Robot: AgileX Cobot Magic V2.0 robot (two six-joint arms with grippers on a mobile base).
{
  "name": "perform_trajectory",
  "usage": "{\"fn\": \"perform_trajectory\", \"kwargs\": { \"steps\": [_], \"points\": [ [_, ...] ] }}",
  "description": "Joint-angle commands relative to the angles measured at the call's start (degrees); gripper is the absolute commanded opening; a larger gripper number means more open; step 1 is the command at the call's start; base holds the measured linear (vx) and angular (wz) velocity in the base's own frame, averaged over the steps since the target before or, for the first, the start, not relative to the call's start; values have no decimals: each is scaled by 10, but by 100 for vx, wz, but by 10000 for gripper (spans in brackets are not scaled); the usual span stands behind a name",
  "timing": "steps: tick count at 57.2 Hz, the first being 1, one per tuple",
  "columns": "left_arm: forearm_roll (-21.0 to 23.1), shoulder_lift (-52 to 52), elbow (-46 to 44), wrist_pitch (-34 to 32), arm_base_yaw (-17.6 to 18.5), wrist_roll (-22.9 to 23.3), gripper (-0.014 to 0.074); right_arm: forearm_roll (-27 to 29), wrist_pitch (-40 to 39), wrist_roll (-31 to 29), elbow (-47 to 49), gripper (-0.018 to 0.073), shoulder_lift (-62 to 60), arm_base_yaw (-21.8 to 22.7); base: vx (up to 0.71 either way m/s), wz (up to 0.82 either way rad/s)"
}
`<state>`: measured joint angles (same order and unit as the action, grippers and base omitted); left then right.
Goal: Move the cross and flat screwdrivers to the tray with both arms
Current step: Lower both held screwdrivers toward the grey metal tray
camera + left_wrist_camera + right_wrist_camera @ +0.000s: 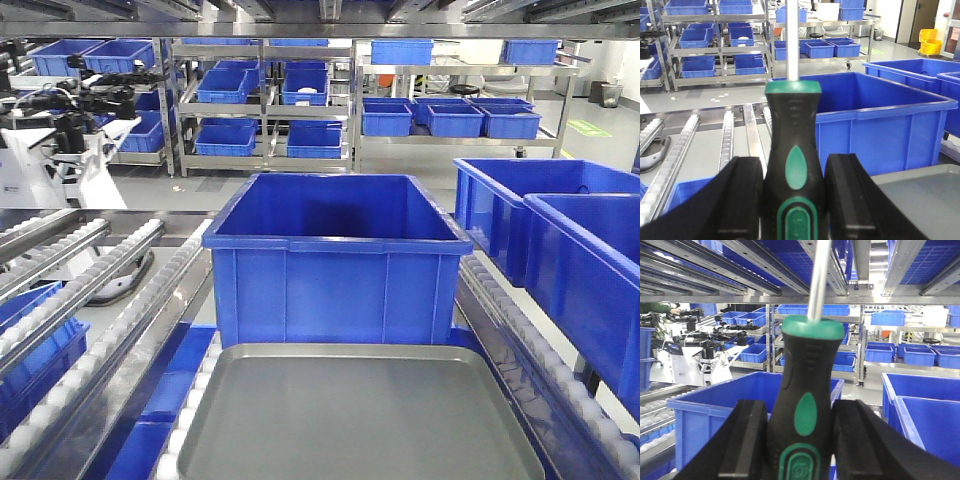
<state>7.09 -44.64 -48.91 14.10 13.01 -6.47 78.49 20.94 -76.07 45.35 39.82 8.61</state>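
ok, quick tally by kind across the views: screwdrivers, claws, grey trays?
screwdriver: 2, one each in left claw and right claw
claw: 2
grey tray: 1
total: 5

Grey tray and blue bin on the roller rack
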Motion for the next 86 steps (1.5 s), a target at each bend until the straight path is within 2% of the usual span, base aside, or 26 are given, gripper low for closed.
{"fn": "perform_trajectory", "kwargs": {
  "steps": [1,64,77,82,86],
  "points": [
    [5,2,-18,-55,3,2,2,20,-9,-4,19,-8,0,2,8,-6],
    [6,4,-18,-56,3,2,2,21,-6,-4,19,-8,0,2,1,0],
    [6,4,-18,-76,3,5,2,37,7,0,19,-8,0,2,0,0],
    [26,2,-18,-63,3,5,2,67,14,1,19,-8,0,2,0,0],
    [65,-9,-18,-52,3,4,2,80,32,14,19,-8,16,2,0,0]
  ]
}}
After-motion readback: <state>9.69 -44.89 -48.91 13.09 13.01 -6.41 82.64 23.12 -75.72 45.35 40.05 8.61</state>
